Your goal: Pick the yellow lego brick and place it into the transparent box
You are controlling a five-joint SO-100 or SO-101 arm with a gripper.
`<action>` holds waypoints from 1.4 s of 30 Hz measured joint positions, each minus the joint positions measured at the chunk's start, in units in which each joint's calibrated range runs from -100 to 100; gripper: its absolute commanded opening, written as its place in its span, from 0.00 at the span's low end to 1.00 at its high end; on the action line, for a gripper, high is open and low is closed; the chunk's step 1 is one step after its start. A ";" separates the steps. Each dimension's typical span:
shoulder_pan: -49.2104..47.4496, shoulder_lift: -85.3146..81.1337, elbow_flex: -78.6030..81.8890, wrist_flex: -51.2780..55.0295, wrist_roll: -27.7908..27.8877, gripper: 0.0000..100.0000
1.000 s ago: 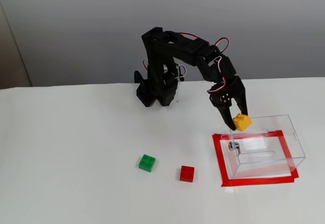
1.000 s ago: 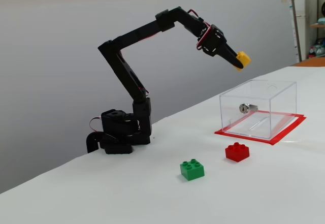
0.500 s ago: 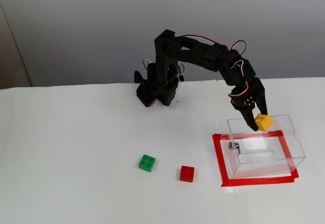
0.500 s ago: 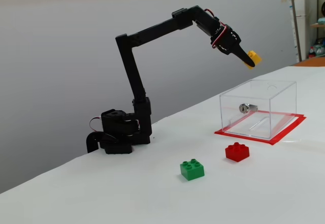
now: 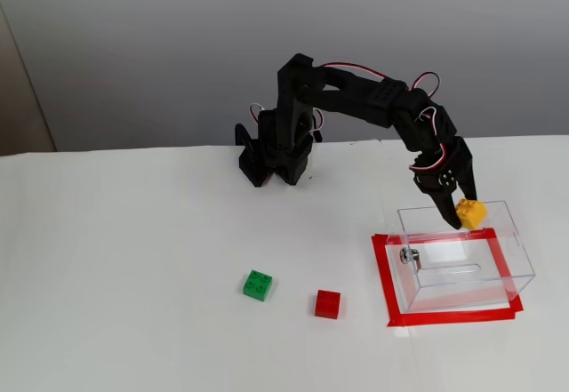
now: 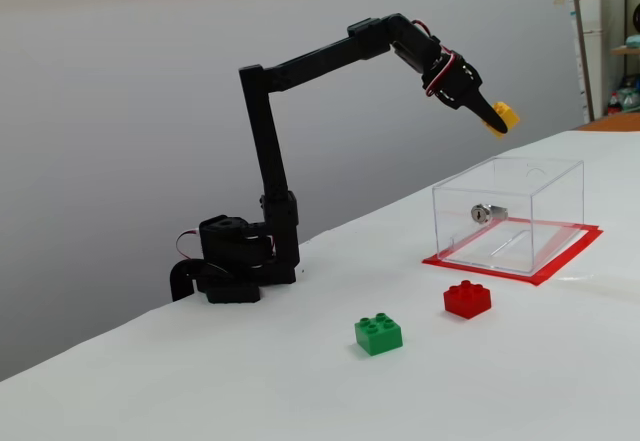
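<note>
Gripper (image 5: 463, 217): closed on the yellow lego brick (image 5: 471, 212), which sits pinched at the fingertips, right of centre in the higher fixed view and upper right in the side fixed view (image 6: 506, 115).
Box: the transparent box (image 5: 520, 245) stands at lower right on a frame of red tape (image 5: 383, 275).
Key relation: in the side view the brick hangs clear above the box's top, so the drop lies straight below.
Others: green brick (image 5: 257, 285) and red brick (image 5: 327, 304) lie left of the box, apart from it.
Unclear: whether the box's top is open; the clear walls give no sure sign.
</note>
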 measured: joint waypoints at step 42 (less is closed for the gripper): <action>2.88 0.00 -0.09 0.00 0.00 0.01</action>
